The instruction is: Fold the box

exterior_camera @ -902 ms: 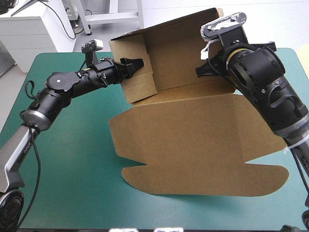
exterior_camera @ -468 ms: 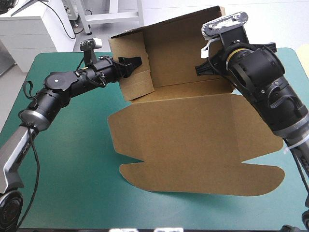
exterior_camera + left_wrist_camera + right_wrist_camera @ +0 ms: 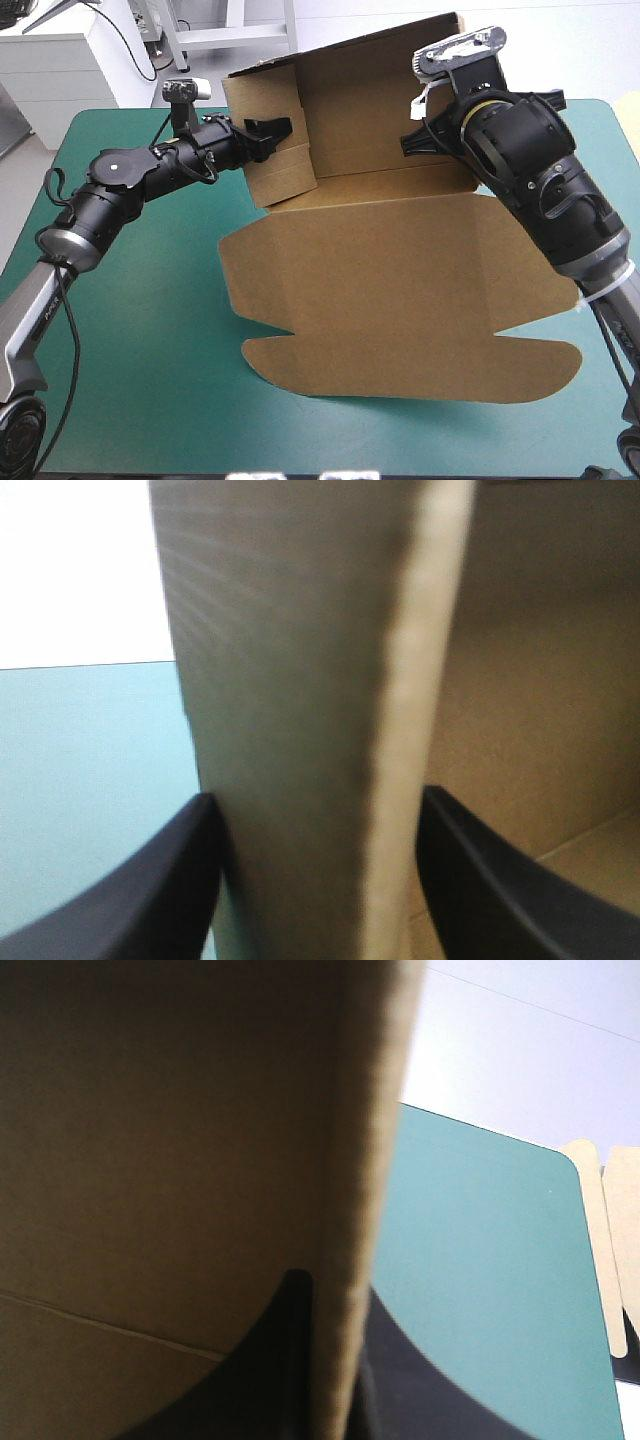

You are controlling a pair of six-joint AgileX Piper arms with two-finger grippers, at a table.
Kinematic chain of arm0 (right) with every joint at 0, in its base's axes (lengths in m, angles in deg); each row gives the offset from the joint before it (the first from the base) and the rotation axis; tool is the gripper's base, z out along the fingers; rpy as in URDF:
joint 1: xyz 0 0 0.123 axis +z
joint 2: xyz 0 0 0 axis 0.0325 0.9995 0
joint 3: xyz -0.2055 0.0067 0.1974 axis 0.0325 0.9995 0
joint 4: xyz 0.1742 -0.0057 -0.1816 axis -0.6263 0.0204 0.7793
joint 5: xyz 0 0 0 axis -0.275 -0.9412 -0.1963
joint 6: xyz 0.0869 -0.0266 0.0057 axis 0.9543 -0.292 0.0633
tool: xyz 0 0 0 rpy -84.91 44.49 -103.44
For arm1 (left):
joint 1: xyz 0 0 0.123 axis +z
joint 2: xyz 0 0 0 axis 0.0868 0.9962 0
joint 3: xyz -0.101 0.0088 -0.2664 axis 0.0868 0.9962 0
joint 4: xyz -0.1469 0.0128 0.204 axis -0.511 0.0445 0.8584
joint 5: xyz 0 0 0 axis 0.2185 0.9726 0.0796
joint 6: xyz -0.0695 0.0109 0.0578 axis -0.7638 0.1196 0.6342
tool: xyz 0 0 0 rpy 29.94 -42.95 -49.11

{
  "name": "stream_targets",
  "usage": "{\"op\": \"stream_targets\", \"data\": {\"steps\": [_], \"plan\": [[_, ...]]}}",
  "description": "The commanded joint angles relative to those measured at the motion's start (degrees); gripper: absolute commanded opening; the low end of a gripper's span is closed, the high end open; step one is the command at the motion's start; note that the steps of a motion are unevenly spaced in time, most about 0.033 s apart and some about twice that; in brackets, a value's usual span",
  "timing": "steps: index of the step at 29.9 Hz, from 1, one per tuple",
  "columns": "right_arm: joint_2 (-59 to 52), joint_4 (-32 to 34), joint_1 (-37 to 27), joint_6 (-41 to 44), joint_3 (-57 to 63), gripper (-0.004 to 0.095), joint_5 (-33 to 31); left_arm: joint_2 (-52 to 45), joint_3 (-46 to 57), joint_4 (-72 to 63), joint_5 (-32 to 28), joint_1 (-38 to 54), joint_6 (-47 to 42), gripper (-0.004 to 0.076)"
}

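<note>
The brown box [image 3: 400,300] is held up mid-table above the teal-green cover [image 3: 130,330], its far panel raised upright (the near part hangs down). The left gripper [image 3: 280,132] is open around the raised left flap; the right gripper [image 3: 408,142] pinches the panel's right edge.

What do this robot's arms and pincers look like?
Both arms are black rounded segments, silver-grey toward the base. The left arm has a white dot on one joint; the right arm looks bulkier, with a yellow ring. The left pincer and right pincer each have two curved black fins.
</note>
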Motion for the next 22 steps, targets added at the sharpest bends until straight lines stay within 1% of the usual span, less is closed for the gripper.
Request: {"op": "stream_targets", "data": {"steps": [1, 2, 3, 7, 10, 13, 16, 22], "plan": [[-1.1, -5.91, -0.76, -2.73, -1.54, -0.0015, 0.28, -3.26, -2.34, -4.99, 8.11, -1.51, 3.77, 0.0514], [-1.1, -6.3, -1.6, -2.73, -1.54, -0.0015, 0.28, -3.26, -2.34, -5.64, 8.11, -1.51, 3.77, 0.0538], [-1.1, -6.42, -2.41, -2.73, -1.54, -0.0015, 0.45, -3.26, -2.34, -6.63, 8.11, -1.51, 3.77, 0.054], [-1.1, -6.37, -4.16, -2.54, -1.54, -0.0015, 0.6, -3.26, -2.34, -7.48, 7.58, -1.51, 3.77, 0.0526], [-1.1, -6.36, -4.16, -3.3, -1.54, -0.0015, 0.97, -3.26, -2.34, -7.48, 7.93, -1.51, 3.77, 0.0526], [-0.63, -6.18, -4.16, -3.65, -1.54, -0.0015, 1.48, -3.47, -2.34, -8.48, 9.92, -1.51, 3.77, 0.0526], [0.58, -5.5, -4.16, -3.65, -1.54, -0.0015, 1.14, -3.58, -2.34, -9.09, 11.75, -1.51, 3.77, 0.0509], [2.43, -5.29, -4.16, -3.65, -1.54, -0.0015, 1.03, -3.51, -2.34, -9.31, 12.71, -1.51, 3.77, 0.0491]]}}
